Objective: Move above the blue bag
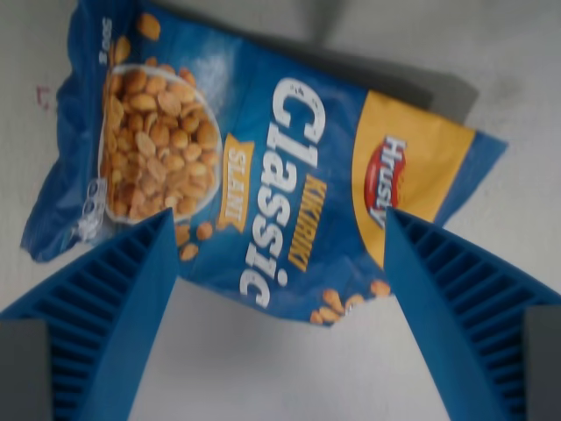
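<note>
A blue snack bag [263, 158] printed "Classic", with a bowl of peanuts pictured on it and a yellow patch bearing a red logo, lies flat across the upper part of the wrist view. My gripper [279, 217] hangs right above it, open. Its two ribbed blue fingers [123, 298] rise from the bottom corners, one at the wrist view's left and one at the wrist view's right, and their tips overlap the bag's lower edge. Nothing is held between them.
The bag rests on a pale grey-white surface [263, 360]. A dark shadow [412, 79] falls behind the bag's upper edge. A small pink mark [41, 95] shows on the surface at the wrist view's left.
</note>
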You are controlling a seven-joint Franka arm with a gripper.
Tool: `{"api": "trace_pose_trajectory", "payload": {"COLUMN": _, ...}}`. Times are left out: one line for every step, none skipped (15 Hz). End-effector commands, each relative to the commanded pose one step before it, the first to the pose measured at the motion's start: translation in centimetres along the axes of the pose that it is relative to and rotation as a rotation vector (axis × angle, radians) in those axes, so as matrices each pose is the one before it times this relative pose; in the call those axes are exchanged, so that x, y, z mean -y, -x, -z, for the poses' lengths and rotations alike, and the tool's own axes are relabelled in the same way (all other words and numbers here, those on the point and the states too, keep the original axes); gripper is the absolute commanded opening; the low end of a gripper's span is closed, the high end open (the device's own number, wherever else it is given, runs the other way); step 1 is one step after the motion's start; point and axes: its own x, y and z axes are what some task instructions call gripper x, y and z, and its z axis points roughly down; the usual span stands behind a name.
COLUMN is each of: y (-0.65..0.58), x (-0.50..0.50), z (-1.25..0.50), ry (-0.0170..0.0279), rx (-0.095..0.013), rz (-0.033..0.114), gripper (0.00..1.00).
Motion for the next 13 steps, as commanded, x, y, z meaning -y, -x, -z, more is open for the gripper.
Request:
{"api": "trace_pose_trajectory", "payload": {"y": -1.118, "x": 0.141, "z": -0.372, "ry": -0.00030, "rx": 0.0077, "rz": 0.0676, "gripper": 1.00}}
{"api": "trace_pose_trajectory", "payload": {"y": -0.177, "x": -0.006, "z": -0.159, "ry": -0.00016, "rx": -0.0012, "rz": -0.0010, "gripper": 1.00}}
{"api": "trace_pose_trajectory", "payload": {"y": -0.158, "x": -0.006, "z": -0.146, "ry": -0.00014, "rx": -0.0013, "rz": -0.0015, "gripper": 1.00}}
{"api": "trace_pose_trajectory", "payload": {"y": -0.141, "x": -0.006, "z": -0.133, "ry": -0.00004, "rx": -0.0004, "rz": 0.0001, "gripper": 1.00}}
{"api": "trace_pose_trajectory", "payload": {"y": -0.122, "x": -0.006, "z": -0.120, "ry": -0.00011, "rx": -0.0013, "rz": -0.0007, "gripper": 1.00}}
{"api": "trace_pose_trajectory", "payload": {"y": -0.103, "x": -0.007, "z": -0.104, "ry": -0.00016, "rx": -0.0008, "rz": -0.0006, "gripper": 1.00}}
{"api": "trace_pose_trajectory", "payload": {"y": -0.083, "x": -0.007, "z": -0.088, "ry": -0.00028, "rx": -0.0006, "rz": -0.0007, "gripper": 1.00}}
{"api": "trace_pose_trajectory", "payload": {"y": -0.068, "x": -0.008, "z": -0.070, "ry": 0.00004, "rx": -0.0006, "rz": -0.0016, "gripper": 1.00}}
{"api": "trace_pose_trajectory", "payload": {"y": -0.059, "x": -0.008, "z": -0.054, "ry": -0.00013, "rx": 0.0011, "rz": -0.0029, "gripper": 1.00}}
{"api": "trace_pose_trajectory", "payload": {"y": -0.051, "x": -0.009, "z": -0.038, "ry": 0.00010, "rx": 0.0023, "rz": -0.0035, "gripper": 1.00}}
{"api": "trace_pose_trajectory", "payload": {"y": -0.044, "x": -0.009, "z": -0.024, "ry": 0.00017, "rx": 0.0027, "rz": -0.0038, "gripper": 1.00}}
{"api": "trace_pose_trajectory", "payload": {"y": -0.038, "x": -0.009, "z": -0.014, "ry": 0.00001, "rx": 0.0022, "rz": -0.0025, "gripper": 1.00}}
{"api": "trace_pose_trajectory", "payload": {"y": -0.033, "x": -0.009, "z": -0.008, "ry": -0.00020, "rx": 0.0014, "rz": -0.0019, "gripper": 1.00}}
